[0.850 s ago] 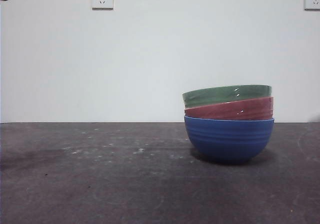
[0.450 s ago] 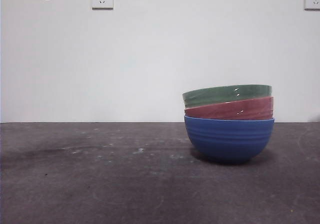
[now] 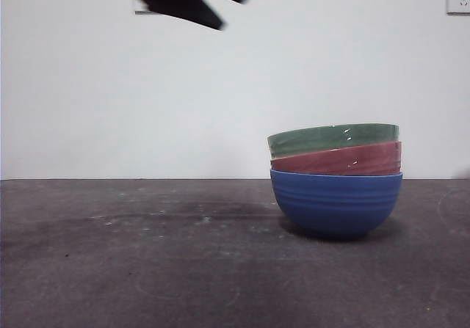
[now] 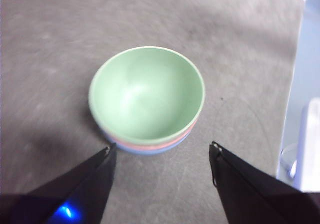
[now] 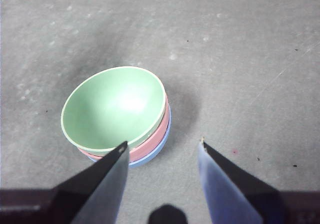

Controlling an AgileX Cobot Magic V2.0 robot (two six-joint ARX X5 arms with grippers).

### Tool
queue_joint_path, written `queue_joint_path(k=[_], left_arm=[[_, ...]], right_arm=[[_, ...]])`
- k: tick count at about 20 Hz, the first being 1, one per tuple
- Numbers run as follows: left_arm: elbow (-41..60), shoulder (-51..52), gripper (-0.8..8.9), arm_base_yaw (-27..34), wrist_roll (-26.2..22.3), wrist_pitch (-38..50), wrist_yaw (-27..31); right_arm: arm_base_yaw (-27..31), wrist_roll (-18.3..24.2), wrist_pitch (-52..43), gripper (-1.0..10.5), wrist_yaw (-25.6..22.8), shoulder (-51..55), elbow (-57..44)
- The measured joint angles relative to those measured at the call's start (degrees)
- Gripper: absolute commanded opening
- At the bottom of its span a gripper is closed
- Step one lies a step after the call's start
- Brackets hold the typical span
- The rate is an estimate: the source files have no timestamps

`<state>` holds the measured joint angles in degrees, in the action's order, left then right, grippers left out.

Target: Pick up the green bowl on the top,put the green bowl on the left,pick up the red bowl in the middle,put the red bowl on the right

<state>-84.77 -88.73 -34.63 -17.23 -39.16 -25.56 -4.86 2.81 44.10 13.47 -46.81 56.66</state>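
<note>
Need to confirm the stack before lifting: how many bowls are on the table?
3, all nested in one stack: the green bowl on top, the red bowl in the middle, the blue bowl at the bottom. No others show.

A sage-green bowl (image 3: 333, 139), a ribbed salmon-red bowl (image 3: 338, 161) and a blue bowl (image 3: 336, 203) on a mottled dark-grey table (image 3: 147, 262).

Three bowls sat nested on the bench (image 3: 147, 269), right of centre: the green bowl (image 3: 333, 139) on top, the red bowl (image 3: 338, 161) in the middle, the blue bowl (image 3: 336, 203) underneath. The left gripper (image 3: 209, 1) hung high, up and to their left.
</note>
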Motion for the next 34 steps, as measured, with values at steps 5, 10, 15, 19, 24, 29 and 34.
queue_joint_path(k=[5, 10, 15, 19, 24, 29, 34], left_arm=[[-10.8, -12.8, 3.14, -8.5, -7.0, -2.6, 2.2], [-12.0, -19.6, 3.10, -11.5, -10.9, -3.7, 4.8], [-12.0, -22.6, 3.09, -11.5, -12.0, -4.2, 5.1], [-12.0, -23.3, 3.10, -11.4, -12.3, -4.2, 4.8], [-12.0, -23.8, 1.15, -11.3, -12.3, -3.2, 4.6], [-12.0, -24.2, 0.22, -11.1, -12.3, -3.2, 4.6], [-12.0, -24.4, -0.13, -11.1, -13.7, -2.6, 4.4]], right_arm=[[0.0, 0.0, 0.0, 2.3, 0.0, 0.0, 0.0], [0.0, 0.0, 0.0, 2.2, 0.0, -0.1, 0.0], [0.0, 0.0, 0.0, 2.2, 0.0, -0.1, 0.0], [0.0, 0.0, 0.0, 2.2, 0.0, 0.0, 0.0], [0.0, 0.0, 0.0, 2.2, 0.0, -0.1, 0.0], [0.0, 0.0, 0.0, 2.2, 0.0, -0.1, 0.0], [0.0, 0.0, 0.0, 2.2, 0.0, -0.1, 0.0]])
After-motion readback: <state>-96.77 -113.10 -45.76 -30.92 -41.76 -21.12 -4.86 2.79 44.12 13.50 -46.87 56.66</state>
